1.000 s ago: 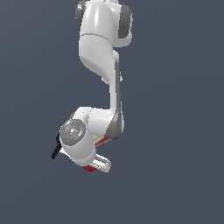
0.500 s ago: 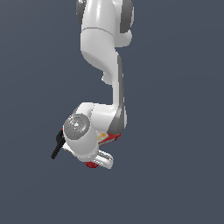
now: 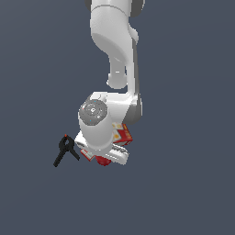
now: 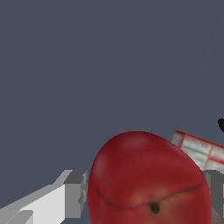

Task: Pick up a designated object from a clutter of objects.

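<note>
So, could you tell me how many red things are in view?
3: an apple between the hand's fingers, a printed box just behind it, and a larger printed box. The arm may hide others.

Glossy red apple-like ball (image 4: 146, 179) fills the space between my grey fingers (image 4: 75, 192), dark dimple facing the camera | my gripper (image 4: 146, 194) flanks it on both sides | flat red printed box (image 4: 199, 151) just behind the ball | plain grey table (image 4: 87, 65) beyond.
</note>
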Controlling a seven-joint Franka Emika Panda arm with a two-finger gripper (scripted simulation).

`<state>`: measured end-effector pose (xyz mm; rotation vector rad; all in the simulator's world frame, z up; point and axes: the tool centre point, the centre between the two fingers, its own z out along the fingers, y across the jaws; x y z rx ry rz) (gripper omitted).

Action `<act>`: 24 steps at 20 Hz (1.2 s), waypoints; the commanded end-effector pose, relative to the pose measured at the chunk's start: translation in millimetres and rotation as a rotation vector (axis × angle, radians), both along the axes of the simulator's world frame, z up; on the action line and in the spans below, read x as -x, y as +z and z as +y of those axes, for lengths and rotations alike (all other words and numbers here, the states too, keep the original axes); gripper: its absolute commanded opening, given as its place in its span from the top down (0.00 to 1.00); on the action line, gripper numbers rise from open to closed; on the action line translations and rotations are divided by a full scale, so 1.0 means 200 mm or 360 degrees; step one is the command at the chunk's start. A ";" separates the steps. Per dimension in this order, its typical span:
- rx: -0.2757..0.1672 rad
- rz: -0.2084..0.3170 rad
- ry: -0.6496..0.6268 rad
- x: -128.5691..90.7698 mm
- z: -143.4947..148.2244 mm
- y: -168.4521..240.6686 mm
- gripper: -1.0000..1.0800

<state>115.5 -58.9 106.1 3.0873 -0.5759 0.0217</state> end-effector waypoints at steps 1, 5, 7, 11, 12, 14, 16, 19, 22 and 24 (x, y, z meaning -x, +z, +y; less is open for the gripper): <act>-0.0002 -0.0002 0.0003 0.06 0.07 0.08 1.00; -0.0002 0.0000 0.0004 0.17 0.18 0.20 1.00; -0.0002 0.0002 0.0004 0.23 0.24 0.26 1.00; -0.0002 0.0004 0.0004 0.34 0.35 0.39 1.00; -0.0002 0.0004 0.0004 0.37 0.38 0.43 1.00; -0.0001 0.0005 0.0004 0.43 0.44 0.50 1.00; -0.0001 0.0007 0.0004 0.49 0.50 0.56 1.00; 0.0001 0.0009 0.0004 0.58 0.60 0.67 1.00; 0.0002 0.0010 0.0004 0.67 0.69 0.79 1.00; 0.0002 0.0011 0.0004 0.73 0.76 0.87 1.00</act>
